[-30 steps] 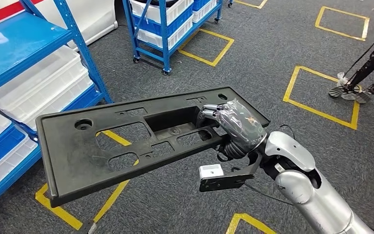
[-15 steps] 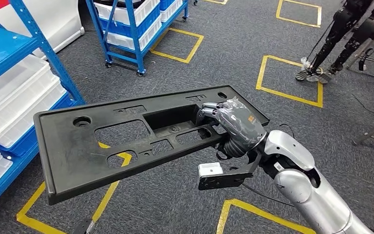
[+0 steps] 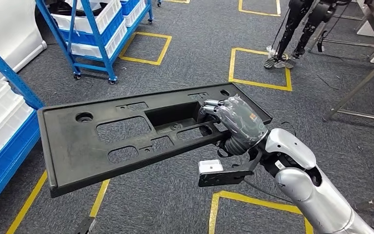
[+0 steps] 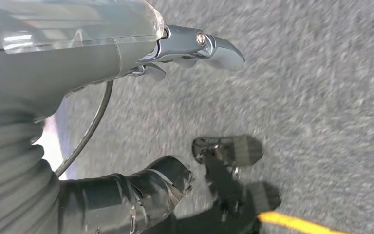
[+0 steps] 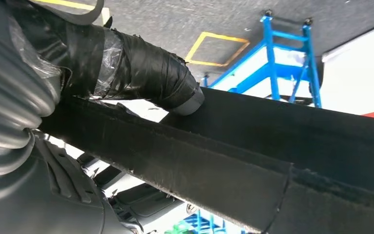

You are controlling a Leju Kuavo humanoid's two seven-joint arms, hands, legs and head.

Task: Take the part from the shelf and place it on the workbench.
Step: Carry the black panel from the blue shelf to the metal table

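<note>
The part (image 3: 126, 141) is a long flat black plastic panel with several cut-outs. My right hand (image 3: 236, 119) grips it at its right end and holds it level above the carpet, its left end reaching toward the blue shelf. In the right wrist view the panel's dark edge (image 5: 272, 146) runs across the picture with my taped thumb (image 5: 146, 73) pressed on it. My left hand (image 4: 78, 48) hangs over the grey floor, thumb and fingers apart and nothing in them.
A blue shelf (image 3: 9, 83) with white bins stands at the far left. A blue wheeled rack (image 3: 97, 29) stands behind it. Yellow squares (image 3: 258, 68) mark the carpet. Dark legs (image 3: 297, 24) stand at the back right, beside a metal frame leg (image 3: 355, 83).
The whole picture has shifted: the camera has swung to the right, so the shelves slide off to the left. The panel stays in my right hand as before.
</note>
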